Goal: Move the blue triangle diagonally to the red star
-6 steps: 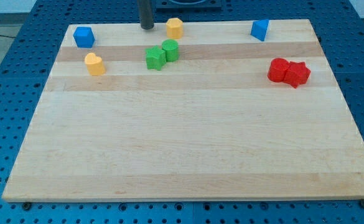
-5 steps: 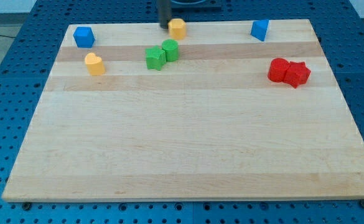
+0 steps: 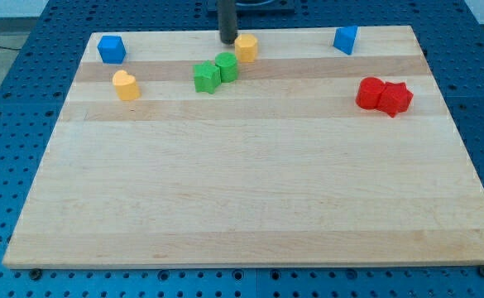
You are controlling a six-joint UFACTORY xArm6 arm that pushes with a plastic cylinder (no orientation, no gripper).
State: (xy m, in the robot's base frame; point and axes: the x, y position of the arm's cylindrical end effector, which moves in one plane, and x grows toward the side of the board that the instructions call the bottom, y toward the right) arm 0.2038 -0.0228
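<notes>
The blue triangle (image 3: 346,39) sits near the board's top right edge. The red star (image 3: 397,98) lies at the right, touching a red block (image 3: 371,92) on its left. My tip (image 3: 227,40) is at the top centre, just left of a yellow block (image 3: 246,47) and touching or almost touching it. It is far left of the blue triangle.
Two green blocks (image 3: 215,72) sit together just below my tip. A blue cube (image 3: 111,49) is at the top left and a second yellow block (image 3: 126,84) lies below it. The wooden board (image 3: 250,199) rests on a blue pegboard table.
My tip has moved right along the top edge and slightly down. The yellow block beside it has shifted right and down.
</notes>
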